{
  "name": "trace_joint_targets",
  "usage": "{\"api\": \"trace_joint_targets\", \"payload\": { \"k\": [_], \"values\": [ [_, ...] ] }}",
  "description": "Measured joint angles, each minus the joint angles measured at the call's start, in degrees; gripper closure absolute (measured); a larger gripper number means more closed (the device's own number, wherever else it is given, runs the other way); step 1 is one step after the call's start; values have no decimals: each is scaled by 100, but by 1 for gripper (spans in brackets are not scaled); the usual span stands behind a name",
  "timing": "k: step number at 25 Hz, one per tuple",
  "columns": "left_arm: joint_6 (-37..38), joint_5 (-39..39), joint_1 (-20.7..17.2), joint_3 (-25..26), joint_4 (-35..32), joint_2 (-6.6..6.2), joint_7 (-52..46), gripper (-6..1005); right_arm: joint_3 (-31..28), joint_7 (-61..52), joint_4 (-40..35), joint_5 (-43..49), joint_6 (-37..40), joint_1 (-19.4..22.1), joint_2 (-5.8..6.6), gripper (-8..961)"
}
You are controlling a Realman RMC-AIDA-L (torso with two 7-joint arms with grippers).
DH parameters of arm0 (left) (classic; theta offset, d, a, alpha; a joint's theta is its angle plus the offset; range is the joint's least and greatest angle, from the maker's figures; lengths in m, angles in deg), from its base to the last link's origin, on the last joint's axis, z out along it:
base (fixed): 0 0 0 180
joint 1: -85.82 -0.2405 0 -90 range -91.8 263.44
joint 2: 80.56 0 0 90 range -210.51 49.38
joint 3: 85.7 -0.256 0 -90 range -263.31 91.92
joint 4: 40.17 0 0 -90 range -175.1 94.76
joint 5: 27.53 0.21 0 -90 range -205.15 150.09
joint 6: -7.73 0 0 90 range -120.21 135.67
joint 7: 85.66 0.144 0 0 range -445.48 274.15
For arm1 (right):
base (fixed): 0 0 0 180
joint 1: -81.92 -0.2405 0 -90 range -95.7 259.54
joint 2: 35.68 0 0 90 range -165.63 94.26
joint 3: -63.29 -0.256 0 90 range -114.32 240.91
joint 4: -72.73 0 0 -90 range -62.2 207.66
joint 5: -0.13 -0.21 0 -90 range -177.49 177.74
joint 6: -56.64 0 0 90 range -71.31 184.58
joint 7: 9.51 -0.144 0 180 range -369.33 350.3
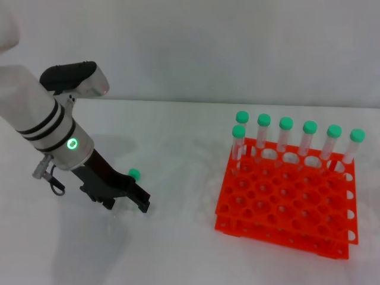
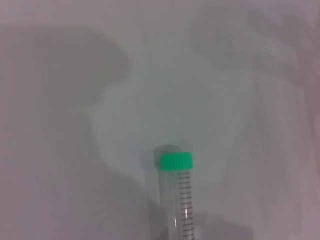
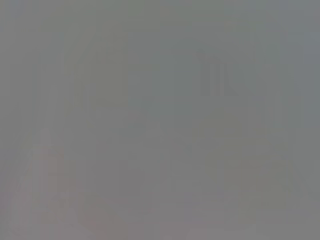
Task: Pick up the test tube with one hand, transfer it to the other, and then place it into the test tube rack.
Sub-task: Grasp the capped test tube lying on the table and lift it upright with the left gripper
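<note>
The test tube (image 1: pixel 135 174) lies on the white table, and only its green cap shows past my left gripper (image 1: pixel 126 206) in the head view. The left wrist view has the tube (image 2: pixel 181 200) close below the camera, cap pointing away. The left gripper, on the green-lit arm, sits low over the tube's body with its black fingers apart, one on each side. I cannot tell whether they touch it. The orange test tube rack (image 1: pixel 285 205) stands on the right. My right gripper is out of view, and its wrist view is a blank grey.
Several green-capped tubes (image 1: pixel 285 133) stand upright along the rack's far row, with one (image 1: pixel 238 139) at its left corner. Bare white tabletop (image 1: pixel 184 178) lies between the left gripper and the rack.
</note>
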State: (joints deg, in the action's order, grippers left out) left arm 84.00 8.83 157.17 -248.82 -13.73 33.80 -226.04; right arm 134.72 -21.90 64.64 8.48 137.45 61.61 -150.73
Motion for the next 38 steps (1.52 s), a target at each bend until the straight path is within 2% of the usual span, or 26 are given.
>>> {"api": "trace_joint_targets", "payload": {
  "k": [7,13,23,26,38],
  "values": [
    [-13,20,-74,0,-4,20,-19,124,-77,0,-18,0,46,0,0,121],
    [-109,130,-110,0,-8,54,-22,181,-77,0,-18,0,132,0,0,121],
    [-149,145,-121,0,-8,28,-33,277,-77,-1,-17,0,161,-4,-4,122],
    [-173,151,-128,0,-8,24,-34,485,-77,0,-17,0,171,-7,-8,122],
    [-370,348,-139,9,-19,74,-64,513,-77,0,-17,0,211,-25,-9,122]
  ]
}}
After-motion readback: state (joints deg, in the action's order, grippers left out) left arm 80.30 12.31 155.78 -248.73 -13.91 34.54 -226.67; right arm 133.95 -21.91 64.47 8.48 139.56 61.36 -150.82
